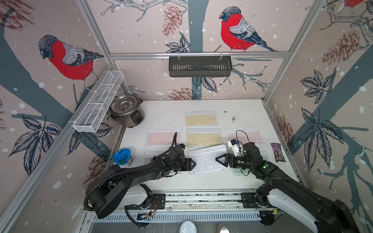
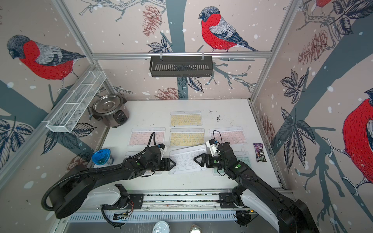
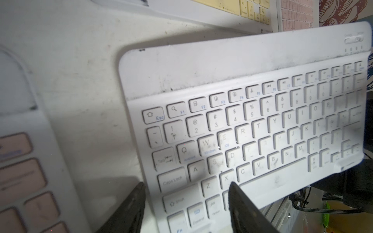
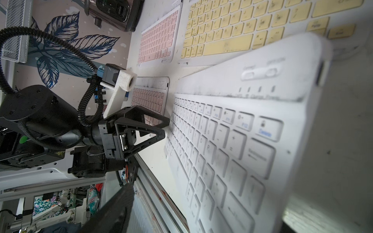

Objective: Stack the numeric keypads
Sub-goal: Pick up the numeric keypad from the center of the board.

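Keypad spanning two claws, lower centre of both top views.
The white keypad (image 1: 207,159) lies with its long axis running from lower left to upper right, one short end facing each claw. Its upper right corner overlaps the yellow keypad (image 1: 202,137). The left gripper (image 1: 195,163) straddles the left end. The right gripper (image 1: 216,159), higher up, hovers by the right end, and is not gripping it.

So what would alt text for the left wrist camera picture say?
A grubby white keyboard fills most of the close-up, one corner sitting between two dark tool fingertips. A pink keyboard and a yellow keyboard lie on the white table nearby.
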